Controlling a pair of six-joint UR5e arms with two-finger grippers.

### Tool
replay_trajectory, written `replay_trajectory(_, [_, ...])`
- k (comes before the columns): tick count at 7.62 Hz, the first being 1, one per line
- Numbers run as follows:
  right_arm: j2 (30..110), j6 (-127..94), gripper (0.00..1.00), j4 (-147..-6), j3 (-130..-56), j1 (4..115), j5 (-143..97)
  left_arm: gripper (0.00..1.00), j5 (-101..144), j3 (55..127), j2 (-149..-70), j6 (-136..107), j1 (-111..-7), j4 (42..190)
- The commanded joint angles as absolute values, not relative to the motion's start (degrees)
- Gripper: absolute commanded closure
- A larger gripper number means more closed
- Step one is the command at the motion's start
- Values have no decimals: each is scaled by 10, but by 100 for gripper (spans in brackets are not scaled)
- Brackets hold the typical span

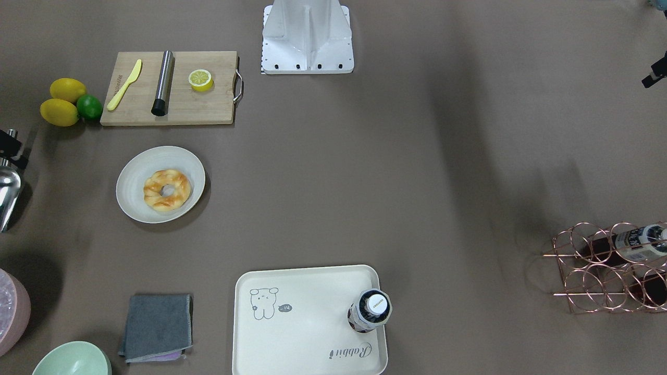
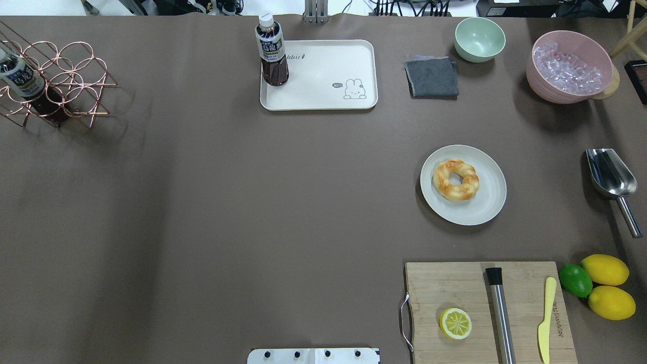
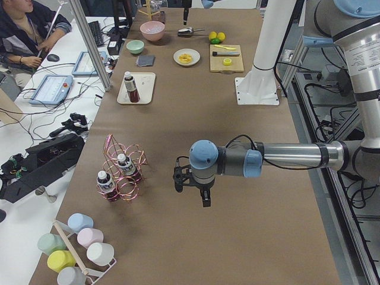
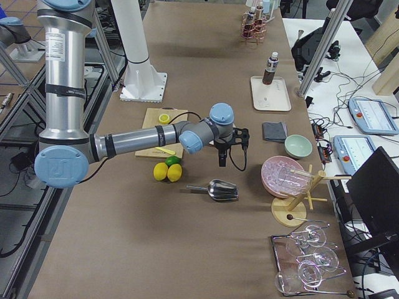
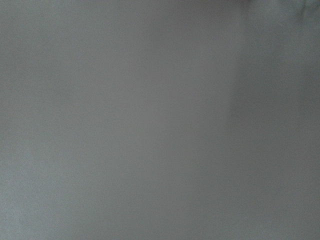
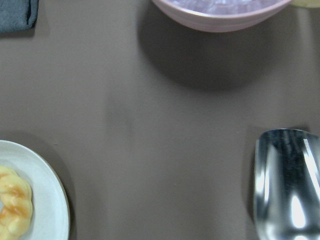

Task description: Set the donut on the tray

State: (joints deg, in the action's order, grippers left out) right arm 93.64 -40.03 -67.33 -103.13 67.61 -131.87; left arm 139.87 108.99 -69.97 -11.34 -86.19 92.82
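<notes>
The donut (image 1: 167,189) is a twisted golden ring lying on a round off-white plate (image 1: 131,179). It also shows in the overhead view (image 2: 456,179) and at the lower left edge of the right wrist view (image 6: 10,212). The cream tray (image 1: 312,333) with the bear drawing lies apart from it (image 2: 323,71) and carries an upright bottle (image 1: 370,311) at the middle of one short end. My left gripper (image 3: 191,190) hangs over bare table near the wine rack. My right gripper (image 4: 231,149) hangs above the table between the plate, scoop and pink bowl. Both are open.
A wooden cutting board (image 2: 455,288) holds a halved lemon (image 2: 455,323), a metal cylinder (image 2: 500,313) and a yellow knife (image 2: 546,318). Two lemons and a lime (image 2: 576,279), a steel scoop (image 2: 609,174), a pink ice bowl (image 2: 568,65), a green bowl (image 2: 479,38), a grey cloth (image 2: 432,77) and a copper wine rack (image 2: 50,81) stand around.
</notes>
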Motion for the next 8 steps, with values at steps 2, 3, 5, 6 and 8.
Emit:
replay_trajectory(2, [890,-619,1,-459,-936,531,-1249,1,1398,1089,-699,-113,-861,928])
replay_trajectory(3, [883,-661,2,-453,-937,494,-1205,1,1399,1089,-700,-113,-861,928])
replay_trajectory(5, [882,-692,21,-438,-942,467,-1187,1,1399,1088,-700,-113,-861,928])
replay_trajectory(6, [891,-693,22,-419,-938,462,-1187,1,1399,1088,-699,-113,-861,928])
replay_trajectory(8, [906,-705,37,-407,-938,454,-1183,1,1399,1088,-699,-113,-861,928])
